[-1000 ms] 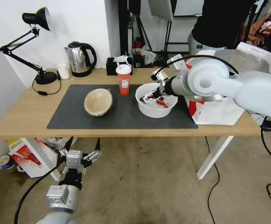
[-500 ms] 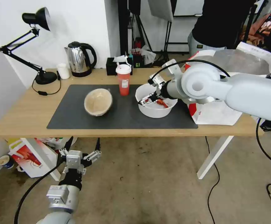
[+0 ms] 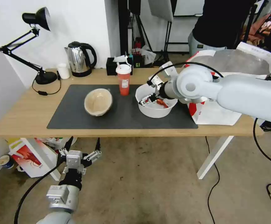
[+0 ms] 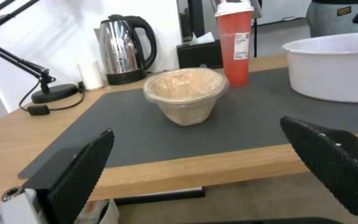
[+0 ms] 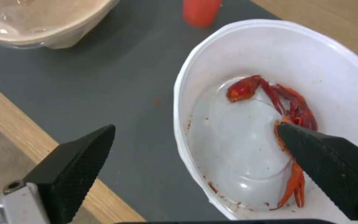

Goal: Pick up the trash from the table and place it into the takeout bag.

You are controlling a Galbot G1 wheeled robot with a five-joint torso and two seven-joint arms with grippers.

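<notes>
Three pieces of trash sit on the dark grey mat (image 3: pixel 123 115) of the table (image 3: pixel 23 118): one white bowl (image 3: pixel 155 107), one red cup (image 3: pixel 123 80) and one tan paper bowl (image 3: pixel 98 101).

The right gripper (image 3: pixel 148 100) hangs over the white bowl with its two fingers spread wide, straddling the near-left rim: one finger (image 5: pixel 332 165) is inside above the bowl floor, the other finger (image 5: pixel 69 168) is outside over the mat. Neither visibly touches the wall. Just beside the inner finger lie red crayfish shells (image 5: pixel 284 105), a few pieces clustered together; an exact count is hard to make.

From this gripper, the red cup with its white lid stands just beyond and to its left, upright, apart from the bowl. The tan paper bowl stands farther left, upright with its film-covered mouth facing up. One takeout bag (image 3: pixel 222 109) stands behind the arm to the gripper's right, mouth open, silver lining showing.

The left gripper (image 3: pixel 81 149) is parked low in front of the table edge, a little above the tabletop's height, its two fingers (image 4: pixel 79 174) spread apart and holding nothing; the tan paper bowl is straight ahead of it.

Along the back edge stand one kettle (image 3: pixel 79 59), one desk lamp (image 3: pixel 33 37), one small white cup (image 3: pixel 63 71) and one black tissue box (image 3: pixel 117 67).
</notes>
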